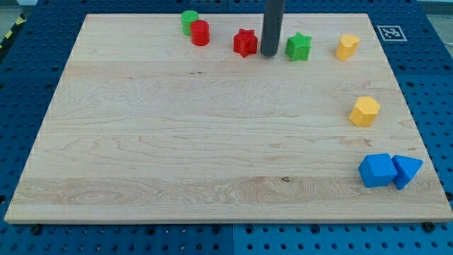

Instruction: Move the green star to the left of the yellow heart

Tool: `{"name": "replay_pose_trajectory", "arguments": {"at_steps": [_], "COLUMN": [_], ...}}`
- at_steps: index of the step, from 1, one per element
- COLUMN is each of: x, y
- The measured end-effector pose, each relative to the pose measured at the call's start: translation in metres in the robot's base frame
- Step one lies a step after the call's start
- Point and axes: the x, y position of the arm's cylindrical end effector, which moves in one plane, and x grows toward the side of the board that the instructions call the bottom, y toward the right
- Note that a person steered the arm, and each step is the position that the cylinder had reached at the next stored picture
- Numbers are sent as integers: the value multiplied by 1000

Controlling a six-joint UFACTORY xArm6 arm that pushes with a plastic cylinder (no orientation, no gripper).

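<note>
The green star lies near the view's top, right of centre. The yellow heart lies to its right at about the same height, a small gap apart. My tip stands on the board just left of the green star, between it and the red star. The rod rises straight up out of the view's top.
A red cylinder and a green cylinder sit together at the top, left of the red star. A yellow hexagon block lies at the right. A blue cube and a blue triangle sit at the lower right.
</note>
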Motion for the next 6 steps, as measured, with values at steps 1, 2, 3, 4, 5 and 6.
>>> {"name": "replay_pose_trajectory", "arguments": {"at_steps": [1, 2, 3, 4, 5, 6], "x": [7, -26, -42, -21, 15, 22], "y": [22, -42, -68, 16, 99, 133]}}
